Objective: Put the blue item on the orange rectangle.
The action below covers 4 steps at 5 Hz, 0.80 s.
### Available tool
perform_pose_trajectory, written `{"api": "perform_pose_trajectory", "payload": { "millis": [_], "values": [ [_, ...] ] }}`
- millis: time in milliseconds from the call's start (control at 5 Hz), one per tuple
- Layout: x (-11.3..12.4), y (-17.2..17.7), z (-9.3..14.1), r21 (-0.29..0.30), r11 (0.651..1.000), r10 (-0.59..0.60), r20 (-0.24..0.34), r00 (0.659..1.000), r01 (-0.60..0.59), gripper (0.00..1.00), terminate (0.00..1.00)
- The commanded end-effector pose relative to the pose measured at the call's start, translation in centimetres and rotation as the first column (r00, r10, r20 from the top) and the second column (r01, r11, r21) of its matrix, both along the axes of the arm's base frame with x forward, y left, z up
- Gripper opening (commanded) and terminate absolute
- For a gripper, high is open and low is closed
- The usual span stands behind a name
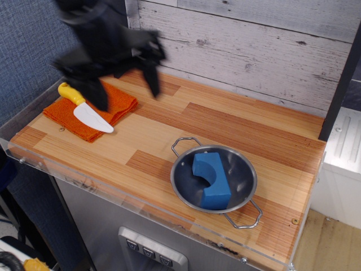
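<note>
The desk (237,121) is a wood-grain top in alternating light and reddish planks, edged along its front and left sides by a clear plastic rim. Behind it runs a wall of whitewashed horizontal boards; to the left hangs blue textured fabric, and past the right edge stand a dark upright post and a pale metal surface. Below the front edge a grey cabinet front carries a small panel with buttons.

There is one steel bowl (243,179) with two wire handles, near the front edge toward the right corner. Inside it lies the one blue item (211,179), its semicircular notch facing left toward the bowl's bare floor. One orange rectangle (115,104) lies flat at the left end of the desk, well apart from the bowl. On it rests one knife (84,110) with a yellow handle and white blade, the blade tip reaching past the cloth's front edge.

One black end effector (125,90) hangs above the back-left part of the desk, blurred; its two fingers (151,76) stand wide apart with nothing between them, one over the cloth, the other over bare wood.
</note>
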<state>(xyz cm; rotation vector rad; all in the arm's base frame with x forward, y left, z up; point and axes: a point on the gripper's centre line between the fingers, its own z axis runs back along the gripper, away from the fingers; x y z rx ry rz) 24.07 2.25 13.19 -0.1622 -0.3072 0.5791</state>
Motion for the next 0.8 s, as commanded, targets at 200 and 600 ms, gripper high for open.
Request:
{"api": "perform_pose_trajectory", "payload": {
  "millis": [200, 600],
  "values": [
    [-0.8, -7.5, -2.5, -0.041, 0.999, -0.035, -0.005, 0.999, 0.035, 1.00, 0.00],
    [0.0, -9.4, -5.0, -0.041, 0.998, -0.049, -0.048, 0.998, 0.047, 1.00, 0.00]
  ]
}}
